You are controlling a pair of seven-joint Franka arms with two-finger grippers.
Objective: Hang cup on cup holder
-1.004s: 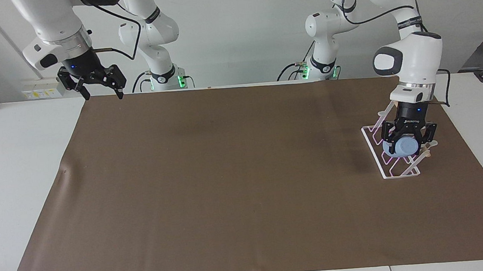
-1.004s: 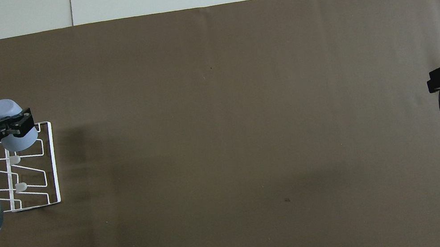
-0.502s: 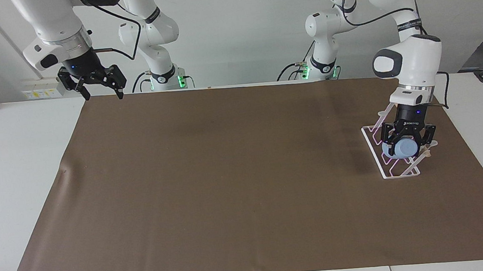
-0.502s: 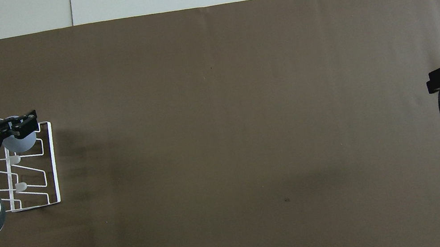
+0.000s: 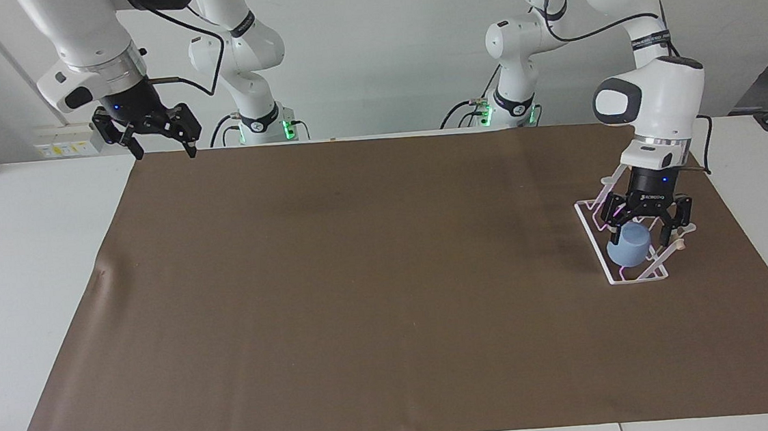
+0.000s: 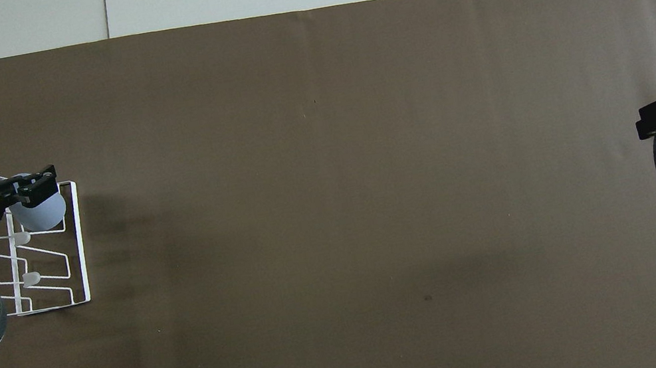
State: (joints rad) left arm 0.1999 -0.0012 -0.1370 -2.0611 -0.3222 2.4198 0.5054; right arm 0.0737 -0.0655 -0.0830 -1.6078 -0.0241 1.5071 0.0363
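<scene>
Light-blue cup (image 5: 630,247), inverted on a slanted prong of the white wire cup holder (image 5: 594,234), at the left arm's end of the surface (image 5: 361,279). Left tool (image 5: 645,228): released, fingers spread just above the cup. Right tool (image 5: 159,145): waiting, spread, over the brown mat's (image 5: 340,356) short edge.

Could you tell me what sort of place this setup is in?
Probably a robotics lab: two white arms stand at a table under a brown mat, the left gripper over a cup holder.
</scene>
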